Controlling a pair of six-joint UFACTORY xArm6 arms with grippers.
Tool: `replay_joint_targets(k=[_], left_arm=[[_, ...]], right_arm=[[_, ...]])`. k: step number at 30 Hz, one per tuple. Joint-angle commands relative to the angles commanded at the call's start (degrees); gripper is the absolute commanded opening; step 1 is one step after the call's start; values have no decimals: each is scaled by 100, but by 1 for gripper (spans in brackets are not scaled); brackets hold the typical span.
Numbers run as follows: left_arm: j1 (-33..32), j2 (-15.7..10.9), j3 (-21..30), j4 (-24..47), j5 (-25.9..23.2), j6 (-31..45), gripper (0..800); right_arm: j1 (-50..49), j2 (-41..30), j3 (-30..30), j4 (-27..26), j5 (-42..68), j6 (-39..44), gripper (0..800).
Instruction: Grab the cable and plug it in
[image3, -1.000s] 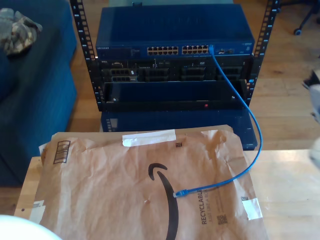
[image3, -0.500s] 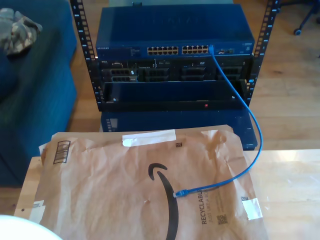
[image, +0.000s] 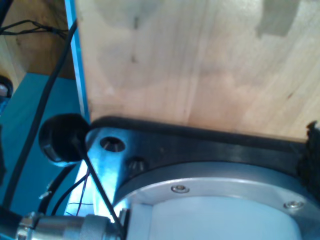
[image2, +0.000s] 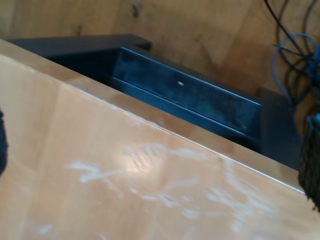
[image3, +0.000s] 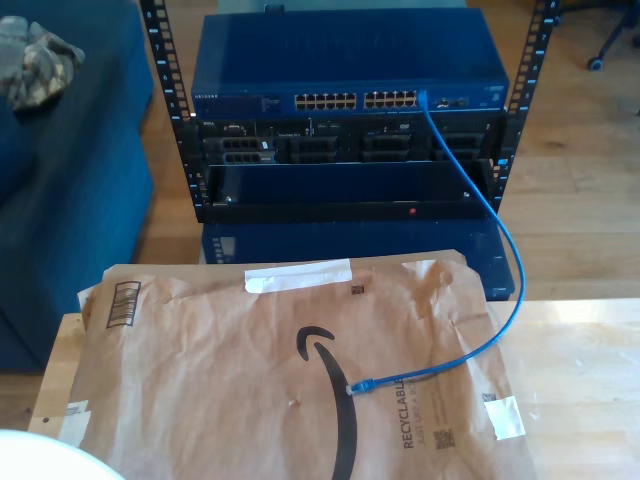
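The cable (image3: 505, 250) is thin and bright blue. In the exterior view it starts at a port at the right end of the switch (image3: 345, 65), in the upper centre of the frame. From there it runs down and to the exterior view's right, passes in front of the rack (image3: 345, 165), then bends back toward the centre. Its free plug (image3: 358, 386) lies on the envelope (image3: 230, 390), in the lower centre of the frame, next to the printed black arrow. No gripper touches the cable.

The envelope is brown paper with white tape strips, and it covers most of the table (image3: 585, 380), which is light wood. Under the switch the rack holds darker units with more ports. At the exterior view's left stands a blue sofa (image3: 60, 200) with a camouflage cloth (image3: 35, 60) on it in the upper left corner.

My first gripper: the first wrist view gives the metal flange, black cords and a wooden surface, so I cannot tell how its jaws stand. My second gripper: the second wrist view gives the table edge and a dark blue box (image2: 190, 95) beyond it, with dark pads at both frame edges and nothing between them; how wide they are apart I cannot tell.
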Motion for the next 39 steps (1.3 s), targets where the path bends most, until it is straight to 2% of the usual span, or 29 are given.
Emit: replay_joint_targets(k=[3,6,9,13,19,24,34,39], left_arm=[[0,-9,-9,0,0,0,800],[0,0,-9,0,9,0,800],[0,-9,-9,0,0,0,800],[0,0,-9,0,0,9,800],[0,-9,-9,0,0,0,800],[0,-9,-9,0,9,9,800],[0,-9,0,0,9,9,800],[0,0,-9,0,0,0,800]], right_arm=[[-70,-70,114,-404,193,26,792],[-343,-281,545,-756,422,79,788],[-431,-378,897,-756,431,123,780],[-422,-404,1204,-774,413,765,781],[-431,-378,1688,-782,308,818,780],[-440,-273,2101,-774,-457,800,788],[-440,176,2251,-765,-703,800,798],[-466,176,2277,-765,-756,782,799]])
